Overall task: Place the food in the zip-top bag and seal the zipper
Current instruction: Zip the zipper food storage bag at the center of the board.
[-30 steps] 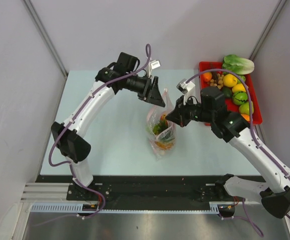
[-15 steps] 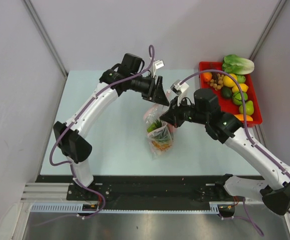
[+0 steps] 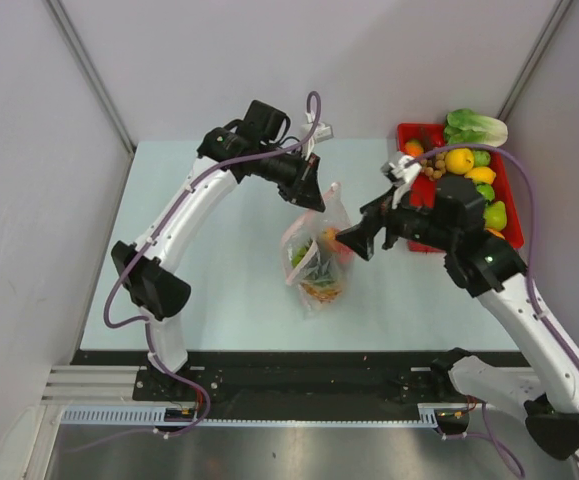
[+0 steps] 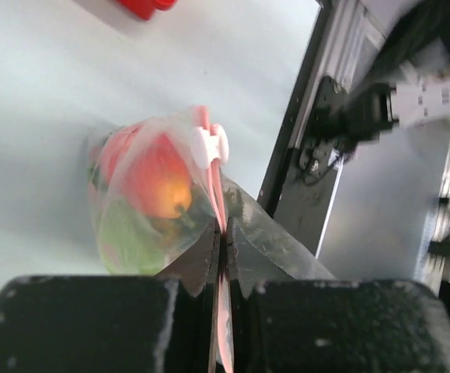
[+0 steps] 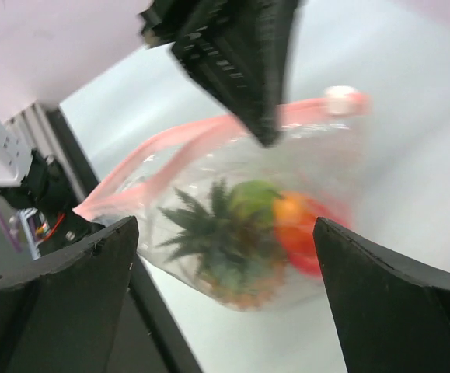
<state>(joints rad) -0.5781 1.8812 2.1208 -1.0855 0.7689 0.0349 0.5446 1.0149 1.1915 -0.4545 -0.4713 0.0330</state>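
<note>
Across the middle of the top view spreads the pale tabletop (image 3: 199,270), with a red tray (image 3: 510,205) at upper right holding loose food (image 3: 459,160). At centre frame the bag (image 3: 317,250) hangs upright, its bottom seemingly resting on the tabletop, with a red-orange piece, a green one and a spiky-leaved one inside. It is thin, crinkly film, so it is probably light, floppy and slippery, and it will sag wherever it is not held. The left tool (image 3: 312,193) is pressed together on the zipper (image 4: 217,194) at the bag's top edge. The right tool (image 3: 353,241) is spread wide just right of the bag, gripping nothing. The pink strip looks the stiffest hold, so its free end suits a second pinch. A white slider (image 4: 209,145) sits on the strip beyond the left tool's jaws; it is small and hard, and best nipped squarely.
</note>
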